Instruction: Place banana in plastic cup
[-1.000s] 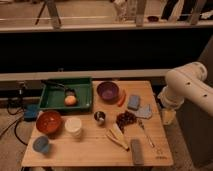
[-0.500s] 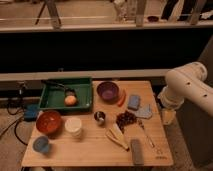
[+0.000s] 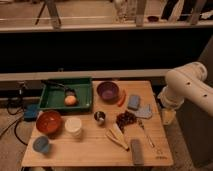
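Camera view: tool [image 3: 168, 117] still hangs beside table [image 3: 90, 150] edge, banana [image 3: 118, 136] unmoved.

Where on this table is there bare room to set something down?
Bare wood runs along the front edge between the plastic cup and the banana, below the cream cup. The middle, around the metal cup and grapes, is crowded. The gripper hangs just right of the table.

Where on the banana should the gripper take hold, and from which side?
Probably across the middle of the banana, coming down from above: it lies flat and diagonal on the table, its narrow width suits the jaws, and its ends sit near a dark cluster and a grey block. The gripper hangs off the table's right edge as seen, empty.
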